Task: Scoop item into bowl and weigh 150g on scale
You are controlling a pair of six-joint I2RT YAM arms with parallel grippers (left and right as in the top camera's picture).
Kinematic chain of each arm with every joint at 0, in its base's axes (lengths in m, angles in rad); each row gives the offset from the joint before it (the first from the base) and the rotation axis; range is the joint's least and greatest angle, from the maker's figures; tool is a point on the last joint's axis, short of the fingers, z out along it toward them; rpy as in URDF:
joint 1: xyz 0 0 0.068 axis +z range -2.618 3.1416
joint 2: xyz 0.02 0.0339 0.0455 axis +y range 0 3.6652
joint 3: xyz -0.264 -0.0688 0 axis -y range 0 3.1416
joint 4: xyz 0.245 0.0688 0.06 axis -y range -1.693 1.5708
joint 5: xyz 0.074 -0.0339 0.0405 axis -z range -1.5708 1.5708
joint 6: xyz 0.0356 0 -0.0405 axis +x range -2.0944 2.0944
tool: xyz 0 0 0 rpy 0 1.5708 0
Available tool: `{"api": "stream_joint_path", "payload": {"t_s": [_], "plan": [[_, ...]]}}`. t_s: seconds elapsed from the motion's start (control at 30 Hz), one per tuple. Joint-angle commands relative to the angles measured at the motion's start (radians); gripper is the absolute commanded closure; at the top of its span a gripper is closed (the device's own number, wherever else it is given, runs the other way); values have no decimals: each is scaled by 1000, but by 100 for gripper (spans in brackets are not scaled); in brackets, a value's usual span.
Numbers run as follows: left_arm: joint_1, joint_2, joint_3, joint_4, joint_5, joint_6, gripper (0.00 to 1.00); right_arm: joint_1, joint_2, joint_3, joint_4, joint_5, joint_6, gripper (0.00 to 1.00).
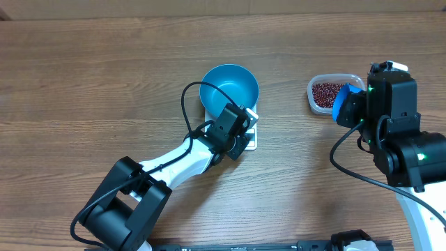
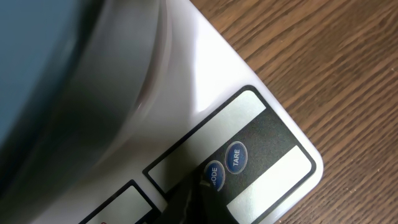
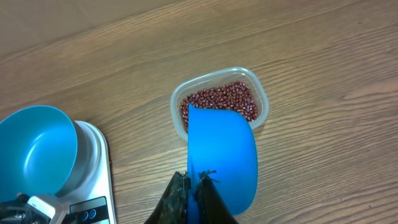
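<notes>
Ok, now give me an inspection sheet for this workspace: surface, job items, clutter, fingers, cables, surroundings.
Surface: wooden table, no spills seen.
Job's things: teal bowl empty, sitting on white scale; beans in clear tub.
Clutter: nothing seen.
Grippers: left gripper fingers shut, tips at MODE button; right gripper shut on blue scoop beside tub.
Cables: black cable loops off left arm, another off right.
Surroundings: nothing seen.

Teal bowl [image 1: 229, 85] sits on the scale [image 1: 252, 139] — left claw [image 1: 237, 134] over its front edge; beans [image 1: 326, 93] fill a tub [image 1: 311, 89].
</notes>
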Motion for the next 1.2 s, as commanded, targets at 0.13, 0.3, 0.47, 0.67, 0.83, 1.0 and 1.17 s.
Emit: {"api": "stream_joint_path", "payload": {"t_s": [0.13,0.3,0.47,0.67,0.83,1.0,1.17], "plan": [[4,20,-14,-5,0,-14,96,-8,-1,28,2,10,-3,96],[4,24,-14,-8,-3,-14,96,-8,-1,28,1,10,-3,96],[6,27,-14,-8,-3,-14,96,-8,-1,28,-3,10,-3,96],[7,37,-14,-2,-3,-14,96,-8,-1,28,-5,10,-3,96],[26,38,-14,-3,10,-23,96,-8,-1,28,-6,10,-3,96],[31,38,-14,-3,19,-25,96,-8,-1,28,-6,10,-3,96],[30,38,-8,-14,19,-21,96,-8,-1,28,-6,10,-3,96]]}}
